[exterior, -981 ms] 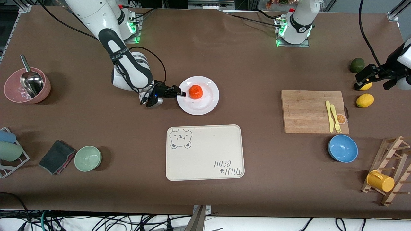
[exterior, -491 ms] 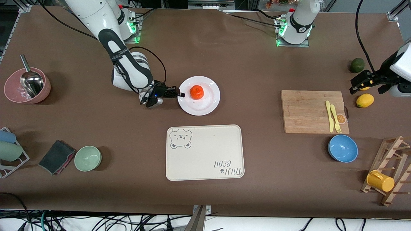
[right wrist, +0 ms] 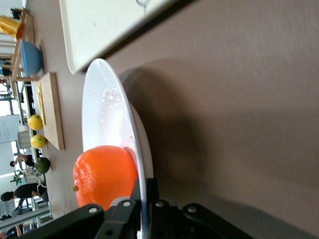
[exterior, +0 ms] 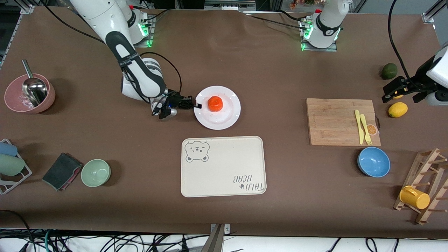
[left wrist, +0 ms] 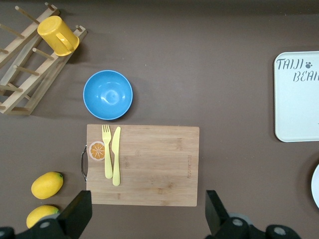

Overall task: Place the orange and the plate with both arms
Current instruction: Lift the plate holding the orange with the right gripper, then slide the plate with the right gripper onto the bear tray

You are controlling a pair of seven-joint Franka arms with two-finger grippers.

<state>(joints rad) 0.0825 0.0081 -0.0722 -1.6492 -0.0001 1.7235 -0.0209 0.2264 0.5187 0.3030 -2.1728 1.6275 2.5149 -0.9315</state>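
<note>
Right gripper (exterior: pixel 196 105) pinches the rim of the plate (exterior: pixel 224 119), fingers clamped on the edge toward the right arm's end of the table; the plate sits just beyond the tray (exterior: pixel 224 168) from the front camera, with the orange (exterior: pixel 215 103) on it; left gripper (exterior: pixel 402 90) waits spread wide over the lemons (exterior: pixel 397 109); one plate, glossy, stiff, likely slippery and breakable, best held level by its rim; one orange, round, liable to roll; two lemons.
</note>
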